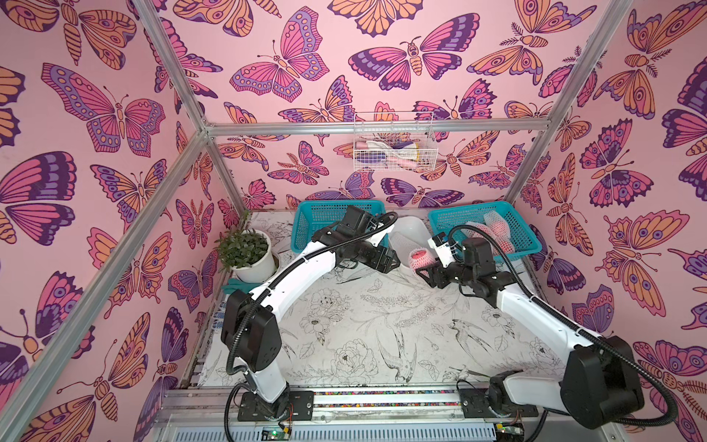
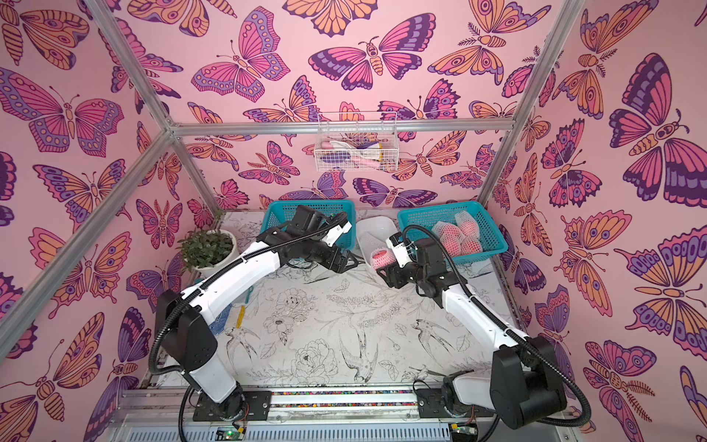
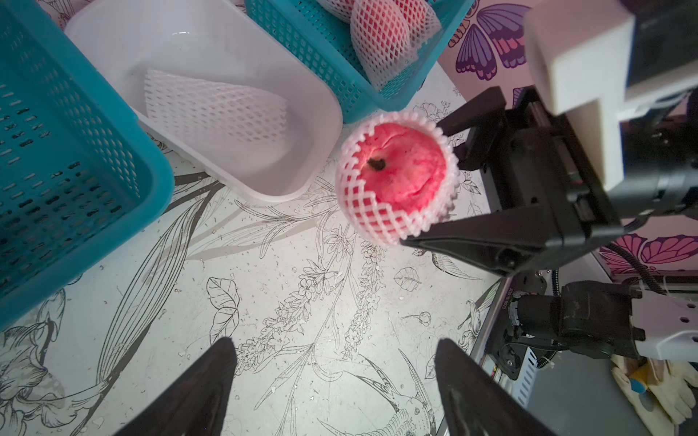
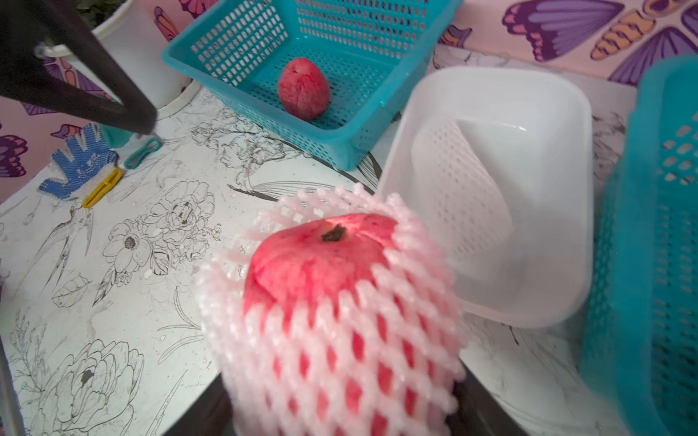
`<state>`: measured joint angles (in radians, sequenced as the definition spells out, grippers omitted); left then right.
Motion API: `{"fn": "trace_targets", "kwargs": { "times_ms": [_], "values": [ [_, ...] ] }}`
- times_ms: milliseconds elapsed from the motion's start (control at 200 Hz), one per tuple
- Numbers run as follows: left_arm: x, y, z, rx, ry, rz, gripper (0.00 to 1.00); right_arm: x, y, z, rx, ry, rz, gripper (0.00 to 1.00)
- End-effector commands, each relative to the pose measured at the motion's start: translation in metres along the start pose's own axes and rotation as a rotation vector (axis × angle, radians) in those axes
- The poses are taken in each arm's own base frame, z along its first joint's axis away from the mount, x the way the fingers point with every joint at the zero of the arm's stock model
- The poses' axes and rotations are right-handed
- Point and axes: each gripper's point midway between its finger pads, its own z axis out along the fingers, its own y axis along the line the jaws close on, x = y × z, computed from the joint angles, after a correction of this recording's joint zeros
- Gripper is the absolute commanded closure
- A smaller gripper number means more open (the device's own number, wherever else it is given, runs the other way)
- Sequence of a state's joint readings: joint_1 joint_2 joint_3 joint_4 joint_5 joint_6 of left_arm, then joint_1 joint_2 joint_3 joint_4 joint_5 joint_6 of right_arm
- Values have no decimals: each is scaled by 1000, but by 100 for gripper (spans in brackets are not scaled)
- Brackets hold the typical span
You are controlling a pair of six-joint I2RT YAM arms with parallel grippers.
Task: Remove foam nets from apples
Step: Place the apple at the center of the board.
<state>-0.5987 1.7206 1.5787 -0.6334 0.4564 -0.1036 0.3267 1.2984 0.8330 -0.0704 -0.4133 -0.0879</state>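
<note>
A red apple (image 3: 400,177) in a white foam net (image 3: 362,211) is held above the table, its top bare where the net ends. My right gripper (image 3: 423,183) is shut on it from both sides; in both top views it shows at mid-table (image 1: 421,264). My left gripper (image 3: 336,345) hangs open and empty a short way from the apple, pointing at it. One bare apple (image 4: 304,88) lies in the left teal basket (image 4: 170,56). An empty foam net (image 4: 460,188) lies in the white tray (image 4: 491,73). Several netted apples (image 1: 493,229) fill the right teal basket (image 1: 470,206).
A potted plant (image 1: 245,248) stands at the table's left back corner. A blue-dotted glove (image 4: 75,166) and two clips lie near it. A wire basket (image 1: 394,145) hangs on the back wall. The tray sits between the two teal baskets.
</note>
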Motion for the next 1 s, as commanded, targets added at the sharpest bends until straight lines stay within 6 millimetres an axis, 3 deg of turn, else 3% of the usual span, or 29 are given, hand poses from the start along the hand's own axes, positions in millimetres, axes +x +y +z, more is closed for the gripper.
{"fn": "trace_targets", "kwargs": {
  "times_ms": [0,225,611,992],
  "values": [
    [11,5,6,-3,49,-47,18,-21,21,7,-45,-125,-141,47],
    [16,31,-3,-23,42,-187,29,-18,38,20,-87,-161,-211,47],
    [22,25,13,64,78,-220,36,-10,59,34,-125,-146,-287,49],
    [24,32,26,76,88,-245,53,-1,62,36,-131,-120,-302,49]
  ]
}}
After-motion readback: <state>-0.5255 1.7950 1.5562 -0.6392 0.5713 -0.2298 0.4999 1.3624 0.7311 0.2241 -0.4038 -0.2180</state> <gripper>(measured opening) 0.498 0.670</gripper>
